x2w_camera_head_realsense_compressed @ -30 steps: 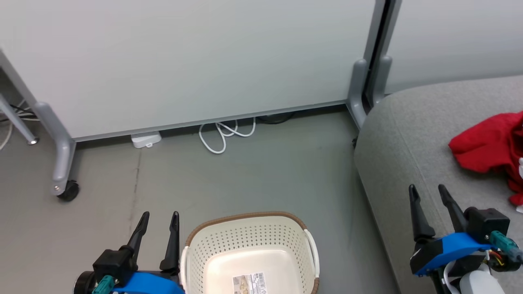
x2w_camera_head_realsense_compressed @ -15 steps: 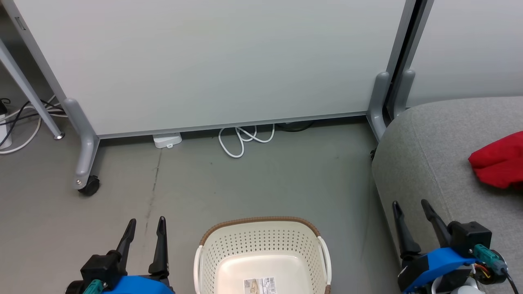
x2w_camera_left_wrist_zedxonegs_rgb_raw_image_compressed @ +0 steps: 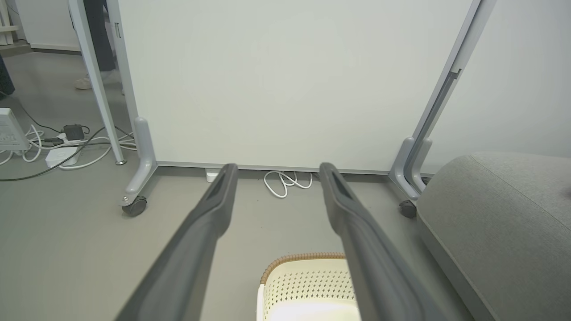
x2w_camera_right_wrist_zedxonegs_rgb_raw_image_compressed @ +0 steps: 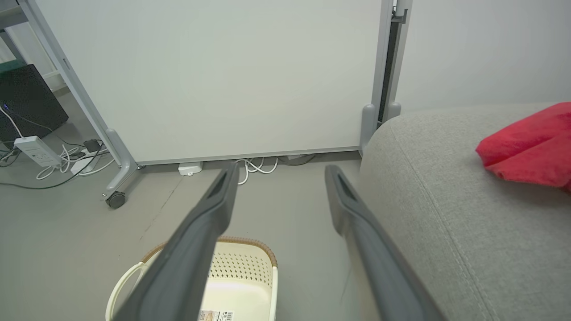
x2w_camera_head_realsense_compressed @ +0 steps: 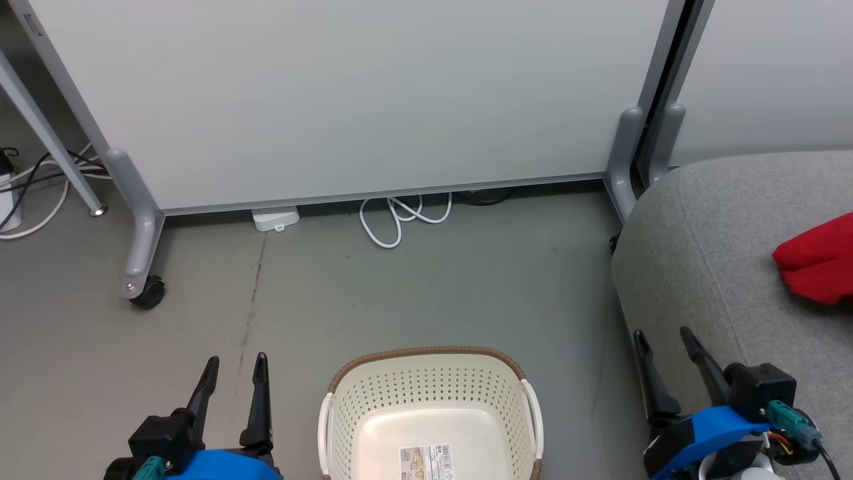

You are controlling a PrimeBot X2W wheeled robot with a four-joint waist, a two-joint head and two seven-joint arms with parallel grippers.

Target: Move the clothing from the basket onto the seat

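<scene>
Both arms are parked low, one in each bottom corner of the head view. The left gripper [x2w_camera_head_realsense_compressed: 236,360] has its two long dark fingers [x2w_camera_head_realsense_compressed: 258,393] spread apart and pointing up the frame, empty. Same deal with the right gripper [x2w_camera_head_realsense_compressed: 662,332]: fingers wide, empty, leaning a bit to the left. Each one sits on a blue wrist housing [x2w_camera_head_realsense_compressed: 706,427] with a black block [x2w_camera_head_realsense_compressed: 760,390] on it and a little teal connector [x2w_camera_head_realsense_compressed: 786,413] sticking out. On both wrist cams the fingers rise from the bottom edge with the tips well apart.
</scene>
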